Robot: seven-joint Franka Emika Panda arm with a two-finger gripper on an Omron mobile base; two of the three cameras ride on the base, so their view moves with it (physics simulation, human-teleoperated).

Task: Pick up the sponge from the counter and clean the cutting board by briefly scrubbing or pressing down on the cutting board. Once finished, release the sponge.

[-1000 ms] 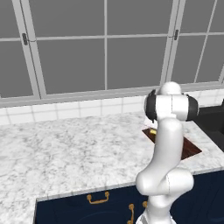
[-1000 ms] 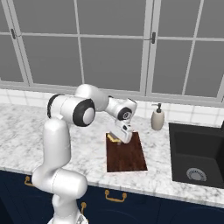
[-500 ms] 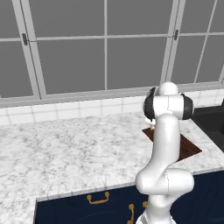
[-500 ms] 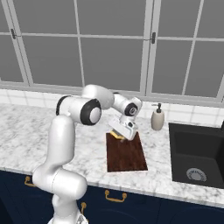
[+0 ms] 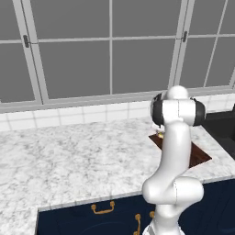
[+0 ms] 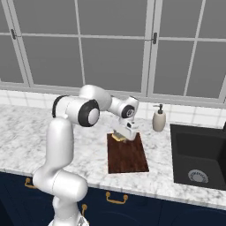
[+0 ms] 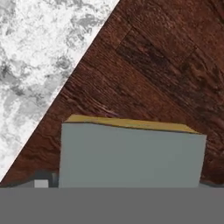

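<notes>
Reddish-brown wooden cutting board (image 6: 127, 154) lies flat on the white marble counter (image 6: 26, 132), near the front edge, with a black sink (image 6: 199, 154) well apart to its right and a soap dispenser (image 6: 159, 119) standing behind it by the tiled wall. Gripper (image 6: 124, 134) points down over the board's far end, close to its back edge. Sponge (image 6: 118, 137) sits under the gripper at that far end; yellow layer visible in the right base view, touching or just above the wood, cannot tell which. Hand view: sponge (image 7: 131, 155) up close, grey-green face toward camera, yellow layer along its far edge, board grain (image 7: 166, 65) behind it and a wedge of marble (image 7: 39, 65) at upper left, so the sponge is near the board's edge. Fingertips are hidden by the sponge block; cannot tell whether the jaws actually clamp it. Left base view: arm blocks most of the board (image 5: 198, 155), only a strip shows beside the white link. Navy cabinets with gold handles (image 6: 115, 199) below the counter.
</notes>
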